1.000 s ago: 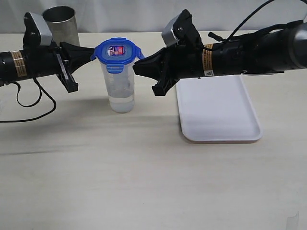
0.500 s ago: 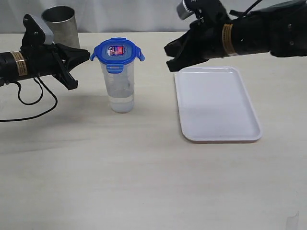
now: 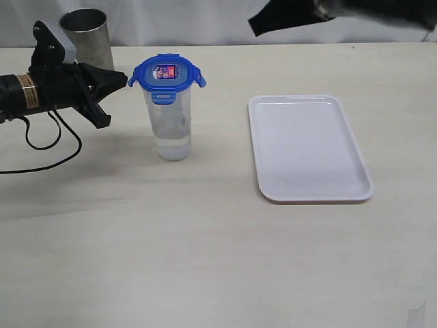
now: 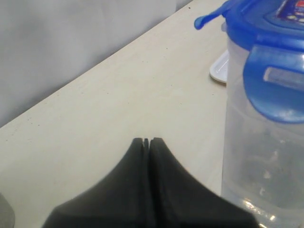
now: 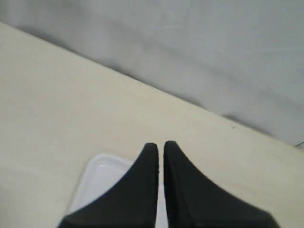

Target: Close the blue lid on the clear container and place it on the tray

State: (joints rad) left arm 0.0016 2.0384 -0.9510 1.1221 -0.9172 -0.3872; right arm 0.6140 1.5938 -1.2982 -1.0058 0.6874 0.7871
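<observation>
Now, the blue lid [image 3: 166, 73] sits on top of the clear container [image 3: 171, 130] with its sticker face up. The flap facing the exterior camera hangs down over the rim, while the flaps at either side stick out sideways. You'll find the container standing upright on the table [image 3: 205, 260], left of the middle in the exterior view and well apart from the tray [image 3: 311, 147], which lies flat to its right. Your left gripper [image 3: 124, 78] lies level just beside the lid's left flap, tip pointing at it and apparently not touching, with its fingers pressed together on nothing. Your right gripper [image 3: 254, 24] is high at the top edge of the exterior view, beyond the tray's far end and blurred. Its wrist view shows the fingers drawn close together and holding nothing, with a corner of the tray beneath them. Behind your left arm stands a steel cup [image 3: 87, 34], and a black cable [image 3: 48, 147] loops across the table below that arm.
</observation>
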